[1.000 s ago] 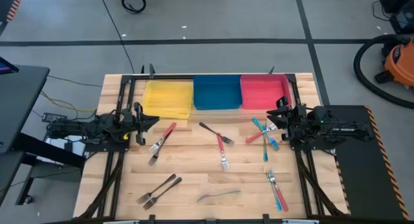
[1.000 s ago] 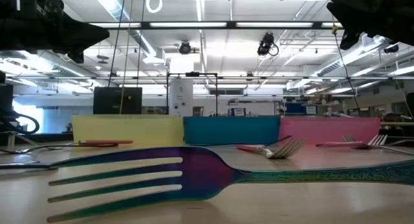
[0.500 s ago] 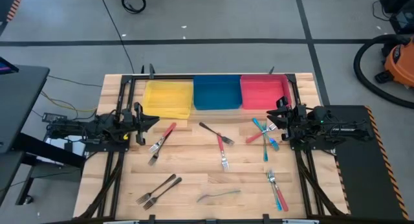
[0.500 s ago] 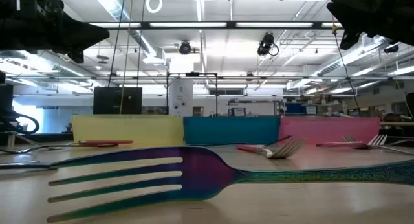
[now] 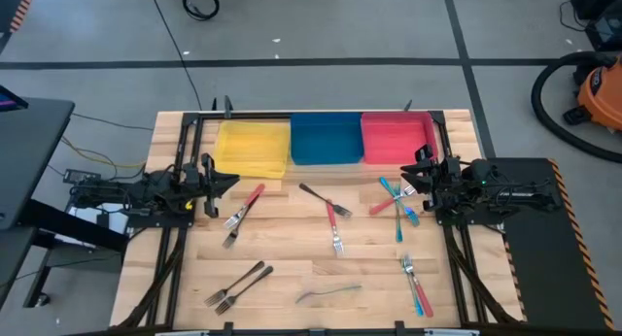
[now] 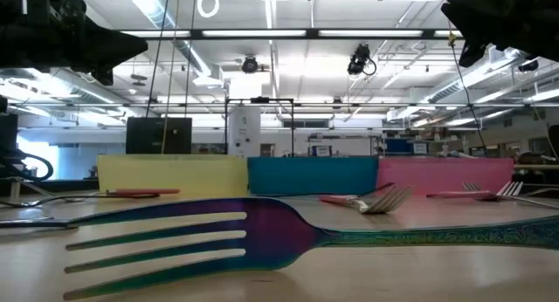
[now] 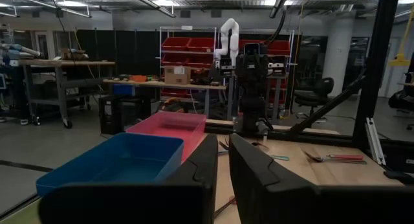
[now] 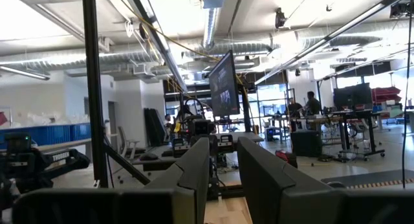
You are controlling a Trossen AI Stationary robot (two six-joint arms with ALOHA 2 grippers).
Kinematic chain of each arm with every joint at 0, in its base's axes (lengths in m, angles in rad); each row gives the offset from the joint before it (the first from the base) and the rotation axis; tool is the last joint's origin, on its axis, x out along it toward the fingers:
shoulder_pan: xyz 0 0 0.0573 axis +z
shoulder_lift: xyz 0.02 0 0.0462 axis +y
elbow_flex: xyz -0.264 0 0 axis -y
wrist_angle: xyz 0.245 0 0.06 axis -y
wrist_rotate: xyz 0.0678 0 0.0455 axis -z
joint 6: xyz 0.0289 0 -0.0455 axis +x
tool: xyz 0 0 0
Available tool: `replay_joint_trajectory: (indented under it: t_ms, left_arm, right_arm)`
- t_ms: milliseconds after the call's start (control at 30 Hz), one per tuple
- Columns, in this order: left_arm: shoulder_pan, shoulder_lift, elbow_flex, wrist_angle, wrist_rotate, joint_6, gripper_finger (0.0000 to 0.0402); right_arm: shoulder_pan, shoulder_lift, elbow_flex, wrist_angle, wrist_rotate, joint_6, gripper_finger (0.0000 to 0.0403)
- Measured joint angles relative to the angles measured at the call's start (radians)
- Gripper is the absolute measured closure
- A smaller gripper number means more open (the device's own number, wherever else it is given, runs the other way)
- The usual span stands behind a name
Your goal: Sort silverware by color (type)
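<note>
I see nothing changed from a second ago: my left gripper [image 5: 231,181] and right gripper [image 5: 408,173] still hover at the table's side edges, each with fingers slightly parted around nothing. The slim red-, teal- and grey-handled silverware [image 5: 333,219] lies scattered on the wooden table [image 5: 282,244]. Only the low view reveals one fork's [image 6: 253,236] iridescent purple-green sheen.

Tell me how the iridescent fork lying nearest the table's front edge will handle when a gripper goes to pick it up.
The iridescent fork looks like one slim metal piece, so probably stiff and light. Its glossy finish suggests it may slip between fingers. It lies flat on the wooden table, so it likely won't roll, but a push would probably slide or pivot it.
</note>
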Motion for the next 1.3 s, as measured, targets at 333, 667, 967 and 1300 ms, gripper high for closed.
replay_joint_trajectory:
  t_ms: [333, 667, 967, 1300]
  left_arm:
    - [0.0, 0.0, 0.0, 0.001, 0.0, 0.0, 0.0361]
    - [0.0, 0.0, 0.0, -0.001, -0.002, -0.036, 0.0361]
    - [-0.001, 0.0, 0.0, -0.018, -0.001, -0.111, 0.0361]
    - [-0.001, 0.0, 0.0, -0.07, 0.001, -0.185, 0.0361]
  right_arm:
    - [0.0, 0.0, 0.0, 0.0, 0.0, 0.0, 0.0313]
    - [0.0, 0.0, 0.0, 0.0, 0.0, 0.0, 0.0313]
    - [0.0, 0.0, 0.0, 0.049, 0.067, -0.003, 0.0313]
    - [0.0, 0.0, 0.0, 0.091, 0.13, 0.039, 0.0313]
